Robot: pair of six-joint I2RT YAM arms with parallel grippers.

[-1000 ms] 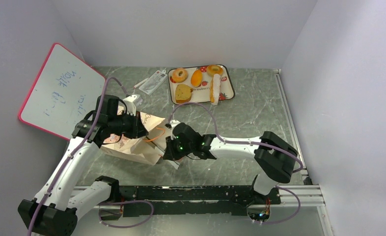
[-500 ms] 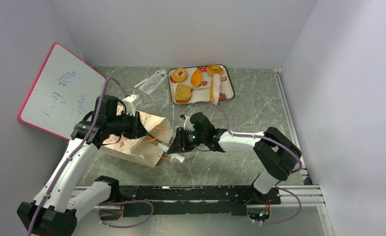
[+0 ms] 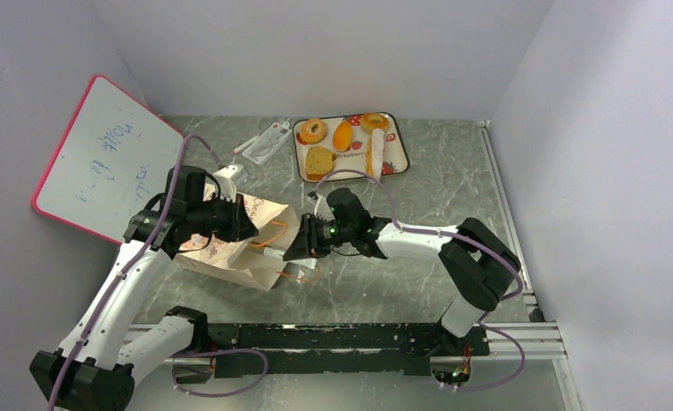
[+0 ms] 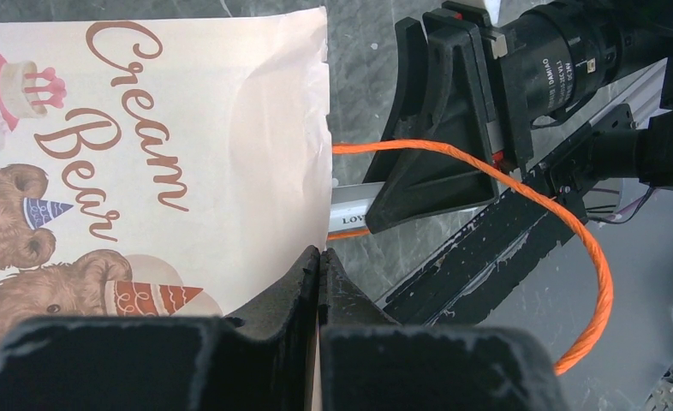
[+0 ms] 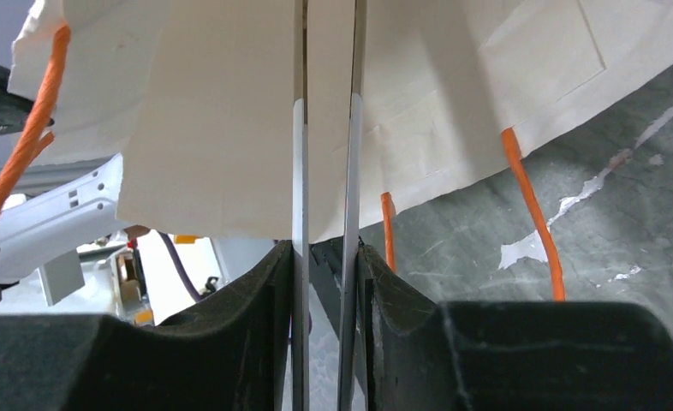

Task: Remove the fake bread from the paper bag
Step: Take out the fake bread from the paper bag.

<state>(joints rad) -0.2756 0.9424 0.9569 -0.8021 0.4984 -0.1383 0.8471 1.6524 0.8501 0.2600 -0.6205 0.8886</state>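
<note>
Pinching with both grippers: left gripper (image 4: 318, 257) clamped tight on the mouth edge of the cream paper bag (image 3: 230, 257) with orange loop handles, right gripper (image 3: 288, 251) holding a pair of tongs that reach into the bag. Glossy golden toy pastries (image 3: 343, 135) sit on the strawberry-print tray (image 3: 399, 147) behind the bag.

The arms (image 3: 414, 242) are white with black joints (image 3: 479, 276); left hand (image 4: 318, 265) and right hand (image 5: 326, 257) are black; lilac cables (image 3: 177, 171) run alongside.

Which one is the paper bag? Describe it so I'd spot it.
On the grey table, look left of centre, nearer than the tray. The paper bag is the big cream shape there. Only it has orange loop handles and printed teddy bears.
</note>
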